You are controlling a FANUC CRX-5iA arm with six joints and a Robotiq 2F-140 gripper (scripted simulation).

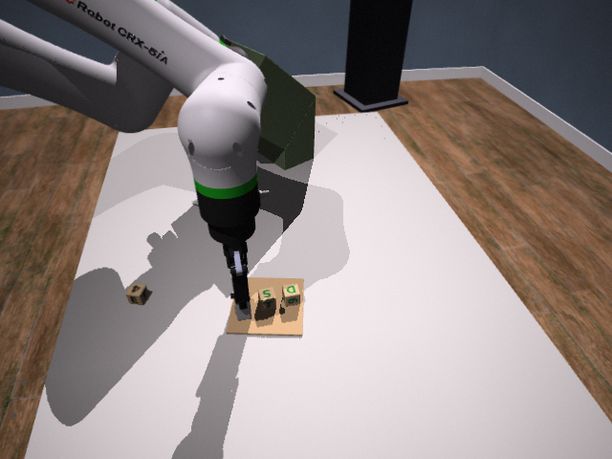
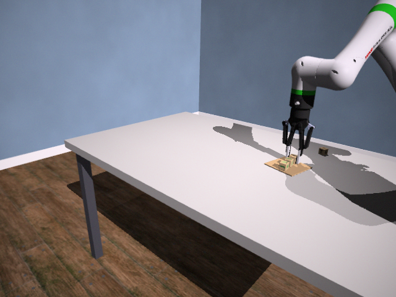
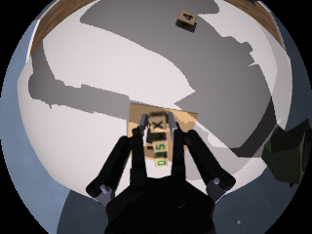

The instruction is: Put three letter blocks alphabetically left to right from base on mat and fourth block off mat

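Observation:
A tan mat point(image 1: 265, 318) lies flat on the white table. Three wooden blocks stand on it in a row. The D block point(image 1: 291, 293) is at the right and the S block point(image 1: 266, 297) is in the middle. The X block point(image 3: 156, 123) is at the left, and in the top view the fingers hide it. My gripper point(image 1: 242, 307) points straight down over the X block, with one finger on each side of it and a small gap; it also shows in the wrist view point(image 3: 158, 133). The fingers are slightly open and hold nothing. The fourth block point(image 1: 137, 293), marked 4, lies on the table far left of the mat.
A dark green box point(image 1: 284, 119) stands on the table behind the arm. A black pillar point(image 1: 375, 49) stands on the floor beyond the table's far edge.

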